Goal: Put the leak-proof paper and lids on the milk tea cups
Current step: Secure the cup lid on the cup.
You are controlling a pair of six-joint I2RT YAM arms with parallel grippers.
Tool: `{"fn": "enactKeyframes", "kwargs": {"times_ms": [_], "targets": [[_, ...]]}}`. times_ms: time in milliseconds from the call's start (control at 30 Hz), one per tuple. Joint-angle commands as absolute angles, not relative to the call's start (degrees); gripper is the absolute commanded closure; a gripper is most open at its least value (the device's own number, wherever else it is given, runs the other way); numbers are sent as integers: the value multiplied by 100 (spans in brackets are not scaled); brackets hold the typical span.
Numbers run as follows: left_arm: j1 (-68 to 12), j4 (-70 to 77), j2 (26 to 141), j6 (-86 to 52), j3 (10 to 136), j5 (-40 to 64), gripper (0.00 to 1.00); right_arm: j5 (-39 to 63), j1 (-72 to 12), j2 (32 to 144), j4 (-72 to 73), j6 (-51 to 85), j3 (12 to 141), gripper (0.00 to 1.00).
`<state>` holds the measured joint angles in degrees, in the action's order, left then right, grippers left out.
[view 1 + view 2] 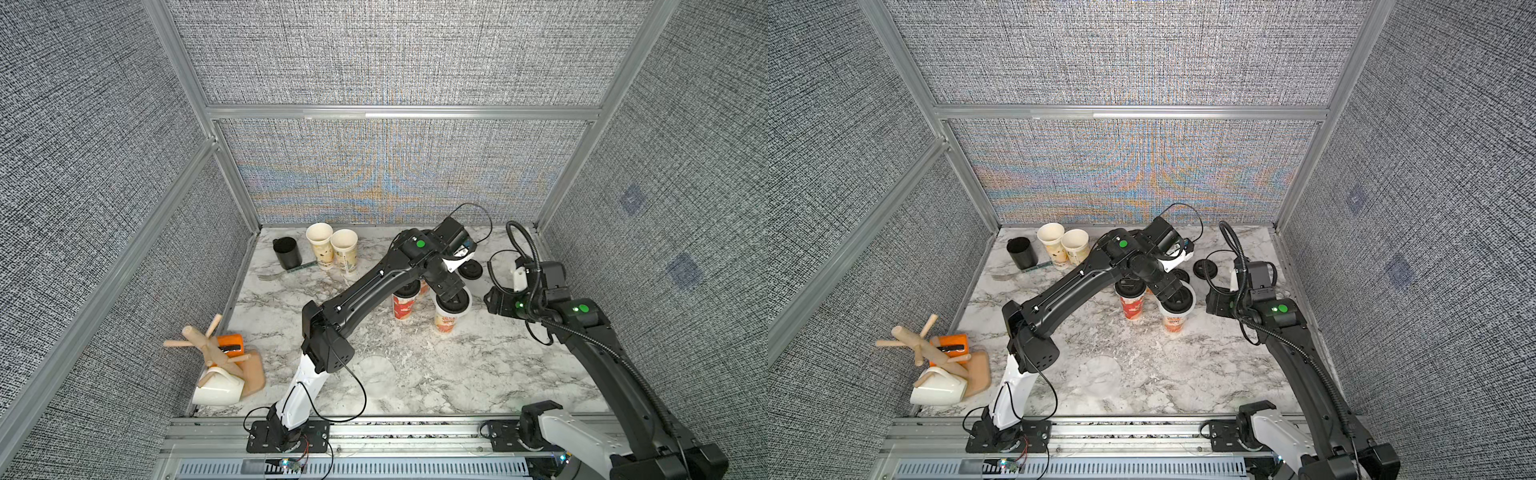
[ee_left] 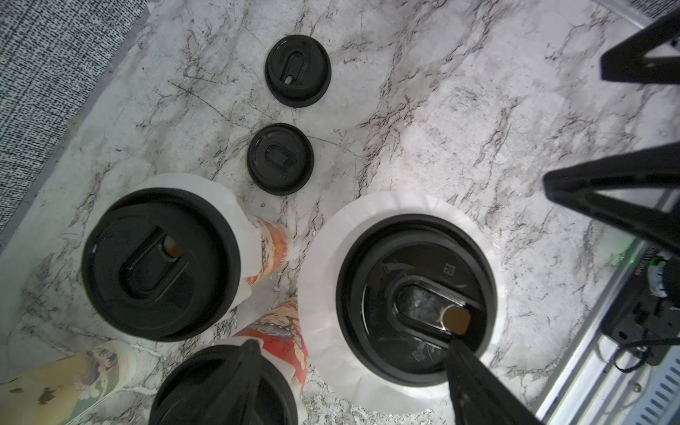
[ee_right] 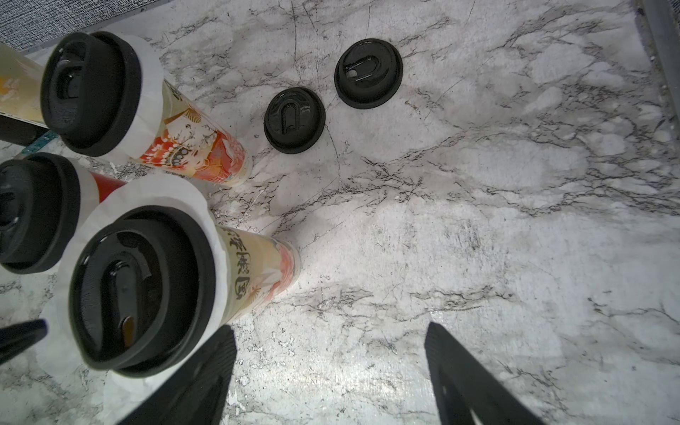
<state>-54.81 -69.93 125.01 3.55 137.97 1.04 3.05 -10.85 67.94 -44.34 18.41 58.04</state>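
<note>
Cups come first: well to the left of the left end effector [image 2: 353, 342], two milk tea cups [image 1: 344, 241] stand open-mouthed and uncovered. Nearer the arm bases than that end effector, a faint round sheet of leak-proof paper [image 1: 376, 368] seems to lie on the table [image 3: 478, 220], presumably kept for them. Directly under its spread, empty fingers stands a capped cup [image 1: 444, 323]. Another sheet [image 2: 320, 257] is trapped beneath its black lid [image 2: 415, 294], so the frill seals the rim. The neighbouring cups [image 2: 270, 254] look alike. Spare lids [image 2: 280, 158] lie beyond. Just right, the right end effector [image 3: 327, 333] hangs apart over bare table. Brushed Chinese characters [image 3: 243, 265] run down the capped cup; I can't read them.
</note>
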Motion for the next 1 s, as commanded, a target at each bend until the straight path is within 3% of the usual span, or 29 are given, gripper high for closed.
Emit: {"fn": "enactKeyframes", "kwargs": {"times_ms": [0, 967], "targets": [[-5535, -6996, 12556, 460, 13759, -157, 19, 360, -1059, 6823, -4245, 1784, 5796, 17], [-5568, -6715, 12624, 343, 13371, -502, 19, 481, -1041, 6879, -4296, 1644, 5765, 17]]}}
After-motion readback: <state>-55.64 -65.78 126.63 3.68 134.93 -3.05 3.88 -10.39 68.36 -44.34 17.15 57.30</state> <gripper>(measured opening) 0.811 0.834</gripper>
